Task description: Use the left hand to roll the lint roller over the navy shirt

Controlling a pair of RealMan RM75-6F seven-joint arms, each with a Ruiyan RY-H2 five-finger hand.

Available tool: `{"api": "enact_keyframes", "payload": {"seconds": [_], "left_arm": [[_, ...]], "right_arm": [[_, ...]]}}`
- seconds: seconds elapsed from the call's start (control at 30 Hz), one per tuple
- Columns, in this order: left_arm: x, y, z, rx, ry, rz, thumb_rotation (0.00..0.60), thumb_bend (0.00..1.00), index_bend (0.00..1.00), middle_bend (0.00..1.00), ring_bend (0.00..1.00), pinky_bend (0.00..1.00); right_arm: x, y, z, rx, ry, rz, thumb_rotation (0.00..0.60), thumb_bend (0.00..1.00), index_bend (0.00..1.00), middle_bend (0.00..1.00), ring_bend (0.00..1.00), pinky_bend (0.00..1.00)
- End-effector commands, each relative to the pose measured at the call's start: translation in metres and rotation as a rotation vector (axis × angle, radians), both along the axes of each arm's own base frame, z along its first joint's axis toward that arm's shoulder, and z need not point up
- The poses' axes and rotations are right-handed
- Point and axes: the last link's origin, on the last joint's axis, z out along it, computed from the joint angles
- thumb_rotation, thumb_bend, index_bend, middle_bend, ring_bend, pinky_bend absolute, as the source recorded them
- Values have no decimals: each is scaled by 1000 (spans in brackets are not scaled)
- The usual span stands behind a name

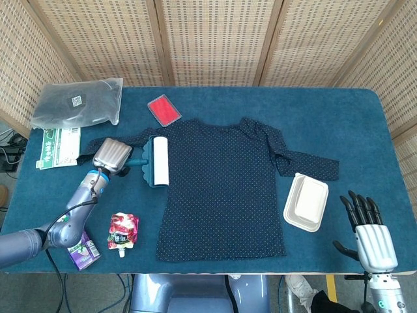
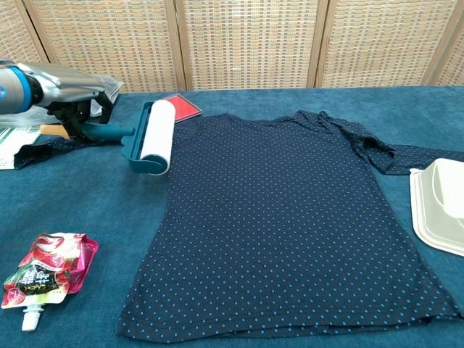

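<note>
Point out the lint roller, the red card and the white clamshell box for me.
lint roller [image 1: 159, 161], head view, middle of the white roll.
red card [image 1: 163, 109], head view, centre of its red face.
white clamshell box [image 1: 306, 201], head view, centre of the lid.

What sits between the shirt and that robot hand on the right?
A white lidded box lies between the shirt and the right hand, touching the shirt's sleeve; the head view shows it.

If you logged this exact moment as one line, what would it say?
left robot hand: holds lint roller | roller: at navy shirt left edge | right robot hand: idle, open
</note>
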Motion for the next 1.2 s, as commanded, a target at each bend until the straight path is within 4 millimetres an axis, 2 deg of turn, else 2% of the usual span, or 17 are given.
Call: {"api": "enact_keyframes", "payload": {"seconds": [0.03, 0.53, 1.0, 1.2], "left_arm": [[7, 5, -14, -29, 34, 5, 600, 533, 848, 893, 735, 684], [23, 22, -47, -97, 124, 0, 600, 527, 851, 893, 735, 684], [59, 28, -68, -135, 199, -43, 600, 522, 852, 893, 735, 684], [84, 26, -85, -146, 215, -62, 600, 524, 852, 893, 735, 684]], "right_arm": [[-2, -2, 0, 0, 0, -7, 600, 116, 0, 0, 0, 0], [-13, -7, -4, 14, 12, -52, 600, 116, 0, 0, 0, 0], [-19, -11, -3, 13, -2, -69, 600, 115, 0, 0, 0, 0], [-21, -12, -4, 24, -13, -77, 600, 116, 0, 0, 0, 0]]}}
